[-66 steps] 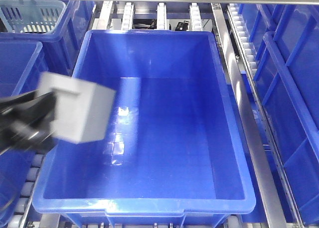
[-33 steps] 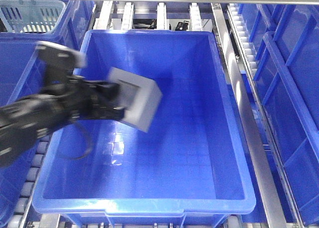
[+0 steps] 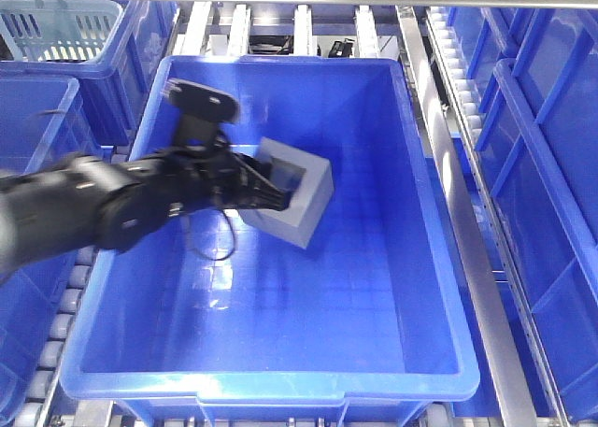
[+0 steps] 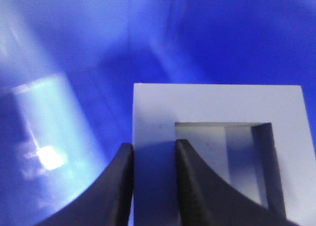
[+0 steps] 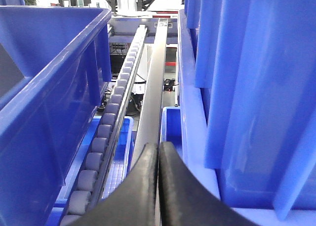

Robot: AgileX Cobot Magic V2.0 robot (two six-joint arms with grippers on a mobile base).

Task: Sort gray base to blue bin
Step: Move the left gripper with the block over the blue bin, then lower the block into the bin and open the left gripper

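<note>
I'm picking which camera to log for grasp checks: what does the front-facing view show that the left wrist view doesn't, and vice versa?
Only the front-facing view shows the whole blue bin, its rim, the neighbouring crates, the roller rails and the left arm reaching in. Only the left wrist view shows how the left gripper grips: one finger outside a wall of the gray base, the other inside its square recess. Both show the gray base held by the left gripper inside the bin.
</note>
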